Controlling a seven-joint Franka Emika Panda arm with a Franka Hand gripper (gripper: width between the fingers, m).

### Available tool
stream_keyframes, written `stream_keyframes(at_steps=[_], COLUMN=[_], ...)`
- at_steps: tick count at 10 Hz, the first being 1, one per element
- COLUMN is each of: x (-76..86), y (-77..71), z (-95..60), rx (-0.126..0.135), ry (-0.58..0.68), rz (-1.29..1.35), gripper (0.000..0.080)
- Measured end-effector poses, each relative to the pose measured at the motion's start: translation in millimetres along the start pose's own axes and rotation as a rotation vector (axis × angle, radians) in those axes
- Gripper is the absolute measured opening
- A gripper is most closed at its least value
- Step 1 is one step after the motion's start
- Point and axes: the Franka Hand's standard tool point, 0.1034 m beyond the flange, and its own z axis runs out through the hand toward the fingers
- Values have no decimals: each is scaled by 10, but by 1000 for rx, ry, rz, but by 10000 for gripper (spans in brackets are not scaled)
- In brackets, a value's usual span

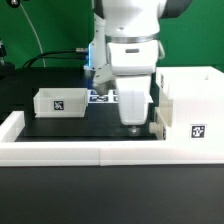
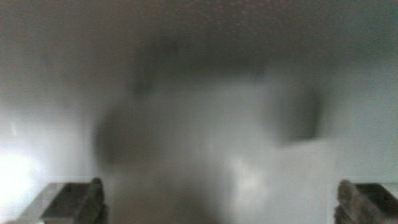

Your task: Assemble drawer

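Observation:
In the exterior view, one small white open-top tray (image 1: 58,100) with a black-and-white tag stands on the black table at the exterior view's left. The tall white casing (image 1: 190,108), tagged on its front, stands at the exterior view's right. My gripper (image 1: 133,122) points straight down, low over the table just beside the casing, with a small white part (image 1: 153,128) next to it that I cannot identify. In the wrist view my fingers (image 2: 71,200) stand wide apart at the frame's edges. My gripper (image 2: 221,205) is open over a blurred grey-white surface very close to the camera.
The long low white border rail (image 1: 80,152) runs along the table's front and up the exterior view's left side. The marker board (image 1: 102,97) lies flat behind my arm, partly hidden by it. Cables hang at the back.

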Motion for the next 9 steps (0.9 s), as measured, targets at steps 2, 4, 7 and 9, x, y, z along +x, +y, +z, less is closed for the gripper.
stream_keyframes(at_steps=[2, 4, 7, 9], x=[-260, -520, -886, -976], y=[-102, -243, -457, -469], z=[-62, -211, -450, -472], rx=[-6, -12, -48, -41], ry=[-2, -13, -28, -28], rz=[24, 12, 31, 74], gripper=[649, 649, 649, 649])
